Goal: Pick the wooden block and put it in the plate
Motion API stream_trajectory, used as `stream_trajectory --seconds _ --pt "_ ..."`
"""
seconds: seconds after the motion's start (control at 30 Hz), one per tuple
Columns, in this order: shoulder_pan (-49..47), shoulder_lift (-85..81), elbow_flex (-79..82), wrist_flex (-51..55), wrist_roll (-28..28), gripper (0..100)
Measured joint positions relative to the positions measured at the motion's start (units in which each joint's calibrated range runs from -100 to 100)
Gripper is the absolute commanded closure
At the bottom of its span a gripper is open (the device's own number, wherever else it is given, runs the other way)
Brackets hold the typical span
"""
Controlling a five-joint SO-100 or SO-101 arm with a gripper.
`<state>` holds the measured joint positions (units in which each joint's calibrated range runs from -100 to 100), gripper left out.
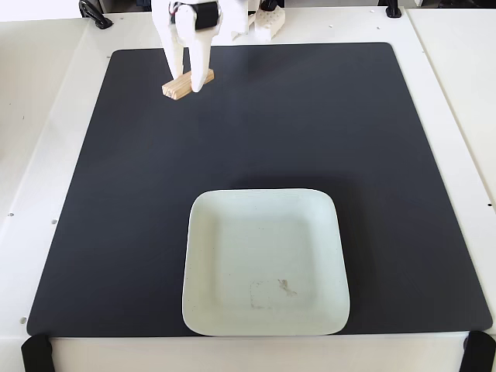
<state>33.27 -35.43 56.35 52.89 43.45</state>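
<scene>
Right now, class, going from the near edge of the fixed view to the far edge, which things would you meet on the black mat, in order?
plate → bare stretch of black mat → wooden block, held between the fingers of the gripper

a single fixed view looks steeply down from above the near edge of the table (46, 93), facing the far side. it stands back enough to take in the whole black mat (387, 155), with the plate (203, 232) near and the arm's base at the far edge.
</scene>
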Motion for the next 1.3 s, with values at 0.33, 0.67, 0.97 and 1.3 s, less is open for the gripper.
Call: stream_trajectory --seconds 0.33,0.67,0.97,1.3 --pt "-15.74 -21.86 15.9 -22.96 6.0 99" --pt "-25.11 4.68 8.34 -53.32 7.09 99" --pt "-26.07 40.07 -20.73 -61.73 7.09 99" --pt "-26.07 58.61 -41.46 -61.82 7.09 99"
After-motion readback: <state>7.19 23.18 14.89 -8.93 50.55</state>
